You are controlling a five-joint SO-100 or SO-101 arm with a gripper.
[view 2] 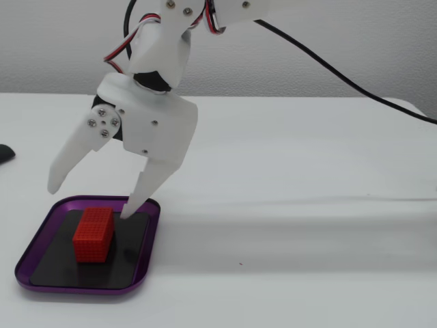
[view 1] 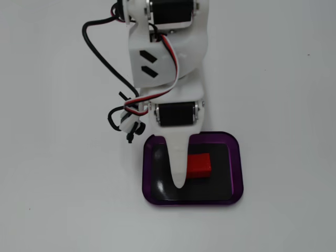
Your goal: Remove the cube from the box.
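Jaws: recorded as spread wide apart, nothing clamped between them. The gripper (view 2: 89,198) was seen in a fixed view poised above the box (view 2: 147,263), one fingertip (view 2: 54,186) hanging clear over the tray's far rim, the other fingertip (view 2: 130,210) lowered to about rim level at the tray's 1 o'clock corner; contact with rim or floor could not be determined.

Cube (view 2: 93,234): a red studded block, noted resting on the black floor of the purple-rimmed tray, slightly toward 12 o'clock of centre, untouched by either finger as far as could be judged. In a fixed view from above, the cube (view 1: 200,164) was found just at 3 o'clock of the white finger (view 1: 181,168), which overlapped its edge in the picture; the box (view 1: 239,173) lay at 6 o'clock of the arm.

Progress: judged early. The cube had not been grasped or lifted; closing, raising and carrying out of the tray all remained.
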